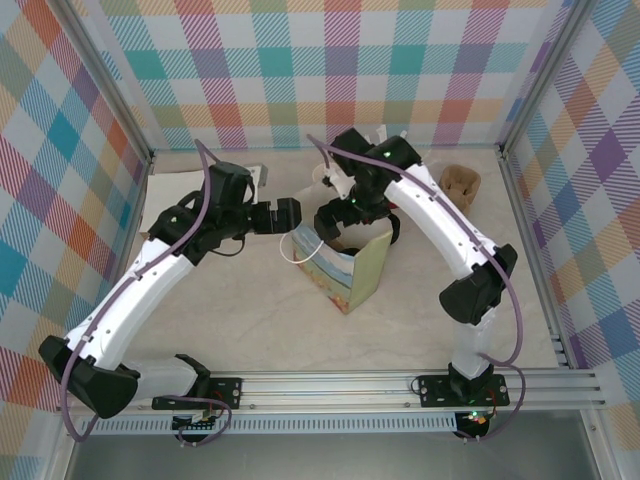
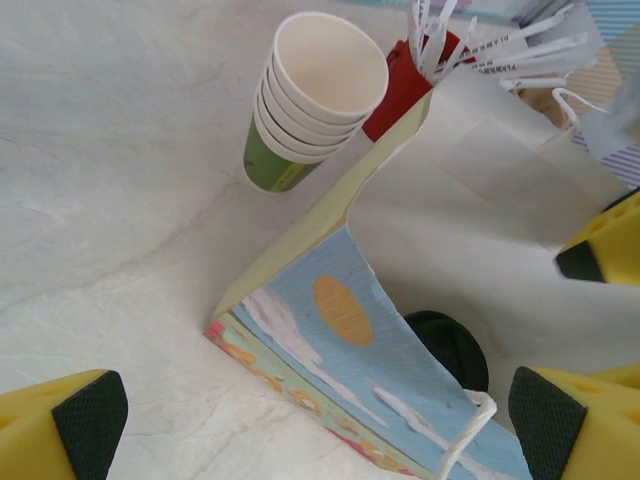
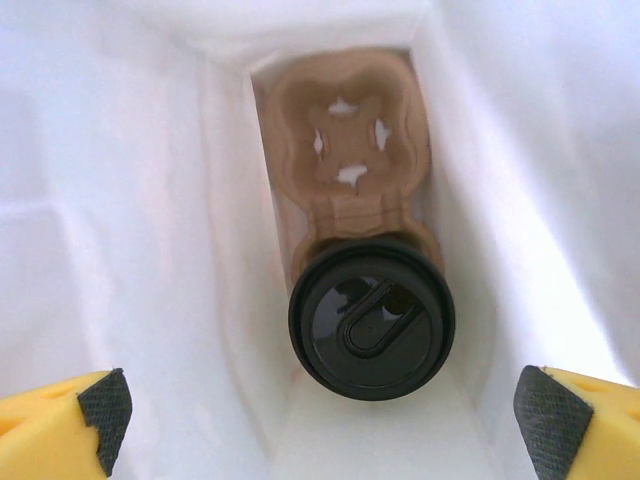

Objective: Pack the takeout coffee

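Inside paper bag (image 3: 120, 200), black-lidded takeout coffee (image 3: 370, 318)

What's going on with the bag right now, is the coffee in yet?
The takeout coffee sits lid-up in one slot of the cardboard carrier at the bottom of the paper bag. The right end effector hangs open over the bag's mouth, holding nothing. The left end effector is open too, close to the bag's upper edge, gripping nothing. The coffee looks packed.

Bright, even light, soft shadows.
Glare bleaches the bag walls (image 3: 120, 200) around the sharp black lid (image 3: 371, 318); yellow fingertips (image 3: 50, 425) blur at five and seven o'clock.
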